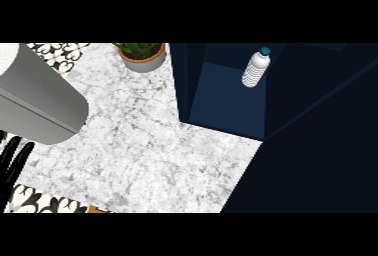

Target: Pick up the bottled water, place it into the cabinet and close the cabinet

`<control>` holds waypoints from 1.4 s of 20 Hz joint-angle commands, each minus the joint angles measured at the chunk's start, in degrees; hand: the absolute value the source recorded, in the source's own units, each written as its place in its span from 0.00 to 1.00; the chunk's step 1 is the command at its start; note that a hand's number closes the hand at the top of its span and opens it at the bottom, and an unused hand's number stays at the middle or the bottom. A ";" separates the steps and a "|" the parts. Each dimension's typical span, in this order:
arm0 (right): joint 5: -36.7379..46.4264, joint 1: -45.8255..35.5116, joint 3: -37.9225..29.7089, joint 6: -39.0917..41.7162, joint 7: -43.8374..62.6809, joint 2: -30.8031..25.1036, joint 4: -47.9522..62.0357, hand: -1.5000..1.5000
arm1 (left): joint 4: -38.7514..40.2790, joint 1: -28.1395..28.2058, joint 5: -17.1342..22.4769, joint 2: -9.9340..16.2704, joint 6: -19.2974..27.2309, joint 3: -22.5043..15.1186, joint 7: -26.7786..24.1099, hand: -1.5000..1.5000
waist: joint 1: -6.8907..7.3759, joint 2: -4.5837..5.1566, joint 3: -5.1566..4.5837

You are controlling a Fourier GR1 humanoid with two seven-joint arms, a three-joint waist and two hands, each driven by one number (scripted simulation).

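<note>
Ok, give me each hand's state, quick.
Left hand: at the view's left edge, holding nothing; whether open or shut cannot be told.
Right hand: not in view.

Desk [148, 150]: white-grey marble top. Cabinet [221, 95]: dark blue, open, to the desk's right. Bottle [255, 68]: white, ribbed, blue cap, standing inside the cabinet. Plant [142, 55]: in a terracotta pot at the desk's far edge, just left of the cabinet. Container: grey, on the desk's left side. Left hand [15, 157]: black, fingers straight, at the desk's left edge.
</note>
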 commanded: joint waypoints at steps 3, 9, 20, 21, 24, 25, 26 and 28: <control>-1.63 -1.72 5.32 -2.60 4.41 4.69 1.21 1.00 | 0.44 0.27 0.60 0.38 -1.13 0.63 -0.07 0.00 | 0.82 1.07 0.09; -6.11 -0.42 7.62 -0.61 3.59 4.65 2.98 1.00 | -0.43 -1.44 0.84 0.91 -1.69 1.32 0.01 0.00 | 2.78 2.48 0.39; -5.70 -4.24 0.47 -4.40 6.50 7.69 4.85 1.00 | 1.01 -1.46 1.37 1.99 -3.02 2.41 0.46 0.00 | 3.30 2.43 0.43; -5.05 -5.46 -0.12 -4.33 7.36 7.62 4.87 1.00 | 0.77 -1.67 1.48 1.83 -3.49 1.93 0.55 0.00 | 2.78 2.24 0.38; -3.87 -8.62 -1.88 -4.07 9.38 7.49 6.86 1.00 | 1.27 -2.29 1.71 1.53 -3.12 2.65 0.12 0.00 | 2.75 2.31 0.38; -3.92 -9.30 -2.29 -4.19 10.03 7.61 7.17 1.00 | 1.17 -2.13 2.10 1.82 -3.27 2.29 0.85 0.00 | 2.52 2.42 0.41; -3.79 -10.60 -2.61 -4.32 11.22 7.68 7.51 1.00 | 1.47 -2.24 1.82 1.72 -3.42 2.35 0.57 0.00 | 2.45 2.28 0.31; -4.15 -12.93 -3.07 -4.99 13.20 8.60 9.80 1.00 | 1.75 -1.71 1.75 1.51 -3.68 2.20 0.41 0.00 | 2.91 2.18 0.38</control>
